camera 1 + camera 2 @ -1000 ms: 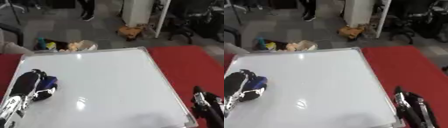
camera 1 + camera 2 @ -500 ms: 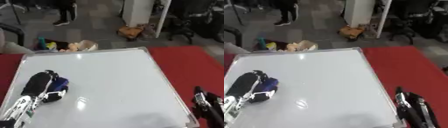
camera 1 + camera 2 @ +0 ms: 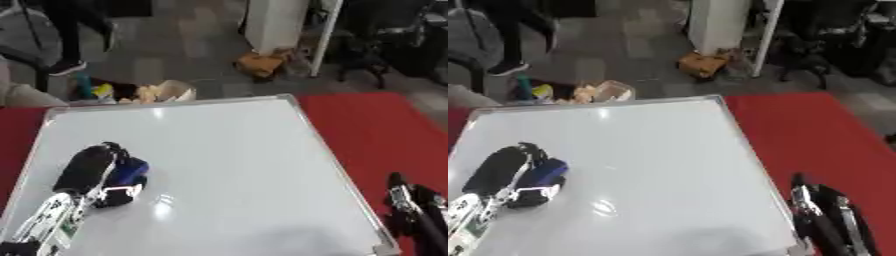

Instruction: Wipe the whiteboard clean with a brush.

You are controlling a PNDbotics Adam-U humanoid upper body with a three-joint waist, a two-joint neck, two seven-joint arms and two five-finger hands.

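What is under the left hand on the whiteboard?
A blue brush lies under the left hand, resting on the whiteboard. The hand covers part of it, so its wiping face cannot be seen.

Glossy whiteboard [image 3: 236, 165], metal frame, matt red cloth [image 3: 385, 130]

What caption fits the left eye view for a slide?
Left hand holds a blue brush on the whiteboard; right hand rests idle beside its right edge.

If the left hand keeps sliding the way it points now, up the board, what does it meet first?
Nothing on the surface, as far as the views show: the left hand, curled on the blue brush, faces bare whiteboard. First in line is probably the board's far frame edge.
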